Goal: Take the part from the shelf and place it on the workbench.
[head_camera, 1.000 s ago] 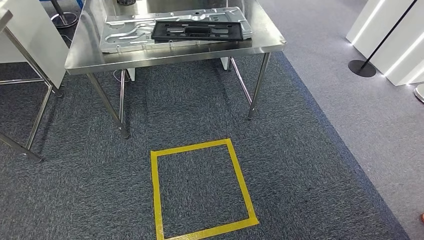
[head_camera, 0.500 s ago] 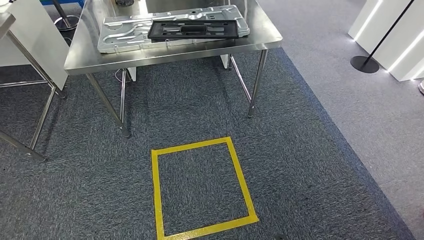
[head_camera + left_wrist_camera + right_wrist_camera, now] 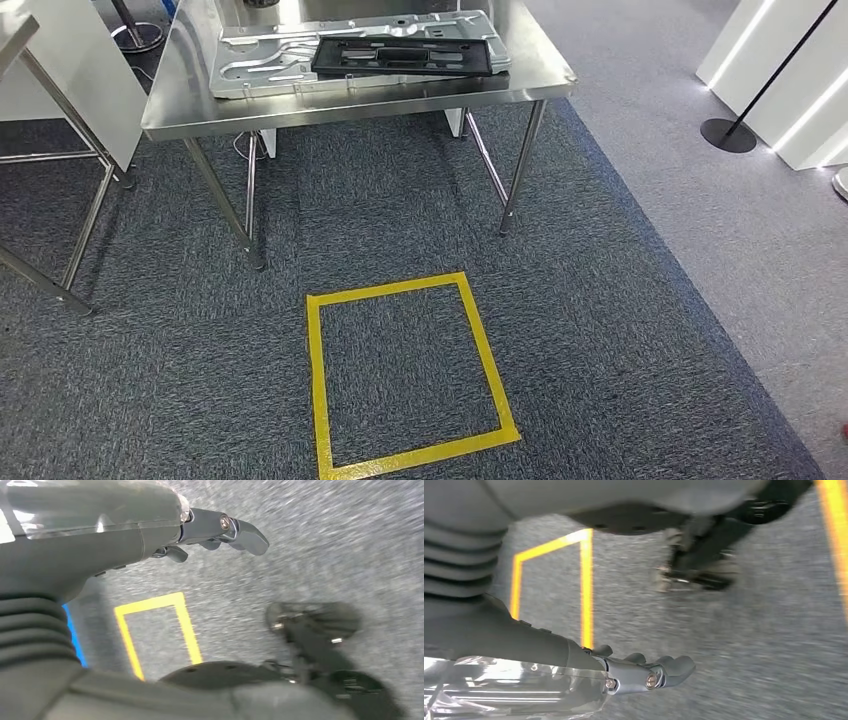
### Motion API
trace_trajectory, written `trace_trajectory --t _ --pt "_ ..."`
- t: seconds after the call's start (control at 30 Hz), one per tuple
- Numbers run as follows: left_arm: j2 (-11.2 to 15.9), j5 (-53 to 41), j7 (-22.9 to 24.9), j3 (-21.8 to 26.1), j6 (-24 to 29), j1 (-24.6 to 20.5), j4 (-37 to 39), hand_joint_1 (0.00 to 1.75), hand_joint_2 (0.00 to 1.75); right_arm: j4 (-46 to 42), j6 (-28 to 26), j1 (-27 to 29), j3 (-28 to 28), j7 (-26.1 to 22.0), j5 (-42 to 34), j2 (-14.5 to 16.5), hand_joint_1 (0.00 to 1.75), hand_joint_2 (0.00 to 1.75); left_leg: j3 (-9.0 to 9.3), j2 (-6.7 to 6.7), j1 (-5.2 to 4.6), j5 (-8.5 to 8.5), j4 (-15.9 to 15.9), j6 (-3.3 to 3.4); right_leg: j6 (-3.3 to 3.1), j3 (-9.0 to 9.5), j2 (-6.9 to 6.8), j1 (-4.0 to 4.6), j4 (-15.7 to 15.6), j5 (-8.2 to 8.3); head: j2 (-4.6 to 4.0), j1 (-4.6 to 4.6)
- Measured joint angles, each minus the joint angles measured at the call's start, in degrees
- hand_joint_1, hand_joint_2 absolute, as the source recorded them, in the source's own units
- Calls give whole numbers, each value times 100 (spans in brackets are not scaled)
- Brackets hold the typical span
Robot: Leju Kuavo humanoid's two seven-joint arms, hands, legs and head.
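A flat black plastic part (image 3: 400, 57) lies on a stamped silver metal sheet (image 3: 260, 65), both on the steel workbench (image 3: 300, 112) at the top of the head view. My left hand (image 3: 220, 530) hangs over the carpet with its fingers loosely extended and nothing in them. Over the carpet on the other side hangs my right hand (image 3: 644, 672), fingers likewise apart and holding nothing. Both hands are far from the workbench.
A yellow tape square (image 3: 318, 380) marks the dark carpet in front of the workbench. A second metal frame (image 3: 60, 230) and a white panel (image 3: 60, 70) stand at the left. A black round stand base (image 3: 728, 135) and white lit panels (image 3: 790, 90) stand at the right.
The whole picture has shifted slightly, so the camera has moved: the workbench now sits a little further right and higher. The black part and the metal sheet lie as before.
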Motion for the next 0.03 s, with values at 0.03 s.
trace_trajectory --t 0.03 --pt "8 65 0 -53 -3 -10 -43 0 0 16 8 43 18 4 -27 0 0 0 3 -2 1 1 1 -5 -3 111 0 -2 -207 114 0 0"
